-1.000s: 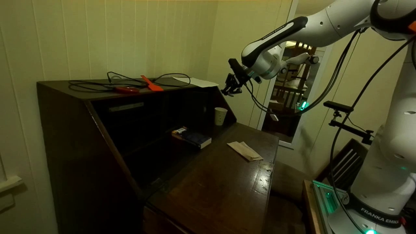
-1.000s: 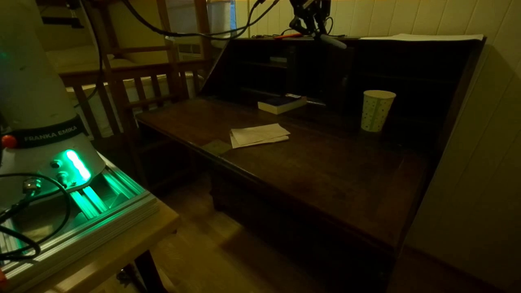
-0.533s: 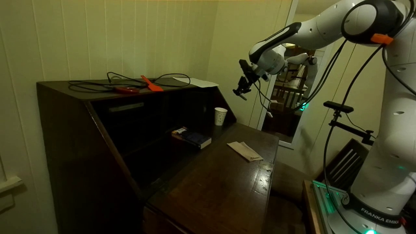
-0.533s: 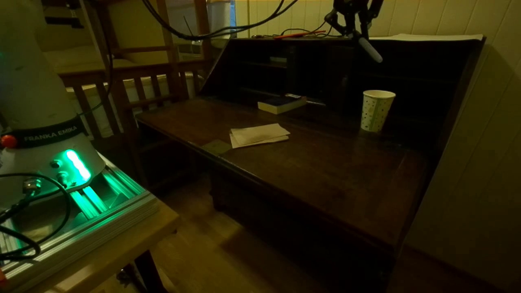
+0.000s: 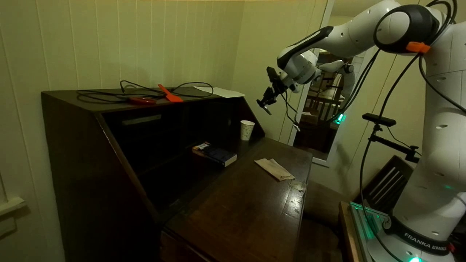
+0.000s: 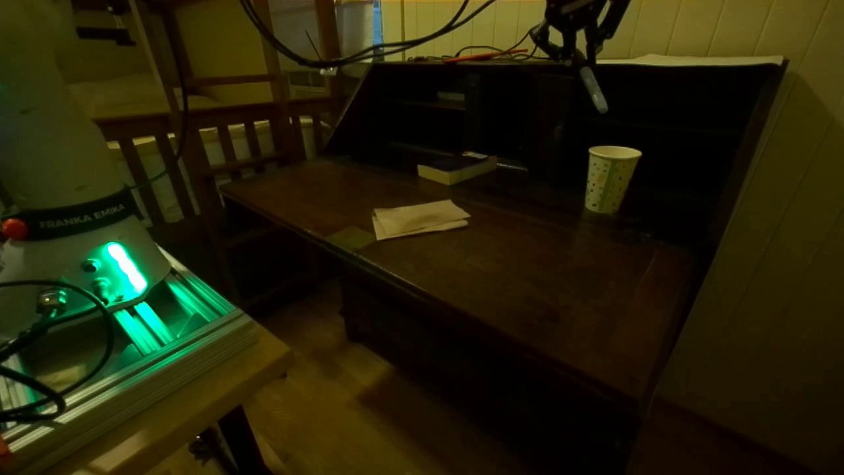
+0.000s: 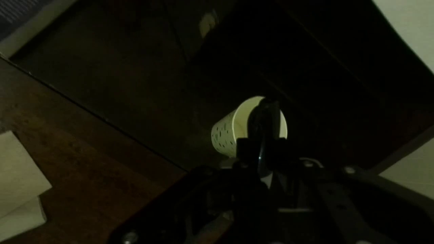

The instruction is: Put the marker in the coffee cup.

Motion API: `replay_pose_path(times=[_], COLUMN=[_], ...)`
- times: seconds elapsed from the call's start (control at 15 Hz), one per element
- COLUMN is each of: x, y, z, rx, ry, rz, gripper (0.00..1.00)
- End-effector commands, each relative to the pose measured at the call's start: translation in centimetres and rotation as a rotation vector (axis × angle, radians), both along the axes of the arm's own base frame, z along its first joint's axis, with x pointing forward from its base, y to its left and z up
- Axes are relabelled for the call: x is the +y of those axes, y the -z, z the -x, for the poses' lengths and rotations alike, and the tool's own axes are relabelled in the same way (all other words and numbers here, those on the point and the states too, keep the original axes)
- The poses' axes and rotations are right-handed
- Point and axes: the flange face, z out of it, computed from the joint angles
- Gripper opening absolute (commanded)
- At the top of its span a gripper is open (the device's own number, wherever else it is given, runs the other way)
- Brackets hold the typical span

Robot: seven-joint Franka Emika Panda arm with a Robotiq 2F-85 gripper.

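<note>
A dark wooden desk (image 5: 233, 218) is filling much of both exterior views, its shelved recess sitting in deep shade at the far side of the writing surface. The white robot arm (image 5: 442, 153) is standing on the right in an exterior view, while its base (image 6: 79, 244) is glowing green on the near left in an exterior view. At the far right, beyond the arm's wrist, a white-framed mirror (image 5: 309, 143) is reflecting the arm. On the desk's top, a white sheet (image 5: 220, 91) is lying toward the right end, and a black cable (image 5: 198, 82) is looping mostly to its left. The black gripper (image 6: 580, 58) is hanging in the air over the right part of the desk; its fingers are standing close together, holding the marker (image 6: 595, 90) between their tips. A thick book (image 5: 214, 154) with a dark blue cover is lying flat near the middle of the recess. A folded pale paper (image 5: 275, 169) is lying on the writing surface, apart from the book. A red spatula (image 5: 169, 93) is resting on the desk's top among the cable's loops. The pale, dotted coffee cup (image 6: 610, 181) is standing upright toward the right end of the recess. In the wrist view its mouth is showing, partly hidden by dark shapes; which is finger and which is marker, I cannot tell. The marker is slanting downward out of the gripper; in both exterior views its lower end is sitting higher than the cup's rim and apart from it.
</note>
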Motion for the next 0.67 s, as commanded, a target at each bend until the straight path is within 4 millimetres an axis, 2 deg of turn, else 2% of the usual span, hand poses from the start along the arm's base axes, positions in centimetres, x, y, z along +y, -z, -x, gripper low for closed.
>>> replay_pose_path(times=[0.0,0.13,0.27,0.4,0.47,0.53,0.6], x=[-2.5,-4.2,-6.1,-7.6,-8.0,-6.6,-7.1], y=[-1.2,-1.3,-0.4,1.4,3.0,1.1,2.1], z=[-0.1,0.7,1.2,1.3,1.1,2.3,2.4], rx=[-0.157,-0.263,-0.367,-0.461,-0.484,-0.414,-0.414], ry=[-0.006,-0.023,-0.08,-0.139,-0.169,-0.118,-0.124], rz=[-0.133,-0.181,-0.195,-0.22,-0.268,-0.235,-0.245], gripper=[0.06,0.06,0.06,0.06,0.06,0.06,0.22])
